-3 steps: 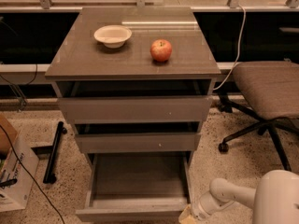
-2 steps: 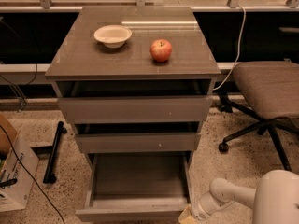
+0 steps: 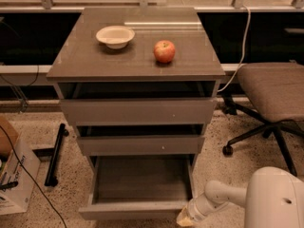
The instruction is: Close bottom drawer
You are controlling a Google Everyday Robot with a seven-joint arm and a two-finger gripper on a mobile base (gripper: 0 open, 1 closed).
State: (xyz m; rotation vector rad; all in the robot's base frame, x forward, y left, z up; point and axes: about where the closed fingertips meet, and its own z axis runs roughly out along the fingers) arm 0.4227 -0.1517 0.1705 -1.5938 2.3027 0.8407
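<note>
The bottom drawer (image 3: 137, 210) of the grey-brown cabinet is pulled far out toward me, its long shallow grey tray (image 3: 142, 179) bare. Its flat front runs along the picture's lower edge. The middle drawer (image 3: 140, 145) and top drawer (image 3: 137, 111) stand slightly out. My white arm comes in from the lower right, and my gripper (image 3: 186, 218) sits at the right end of the bottom drawer's front, partly cut off by the picture's edge.
A cream bowl (image 3: 115, 36) and a red apple (image 3: 164, 51) sit on the cabinet top. An office chair (image 3: 273, 91) stands to the right. A cardboard box (image 3: 13, 175), a cable and a black bar (image 3: 54, 153) lie on the floor at left.
</note>
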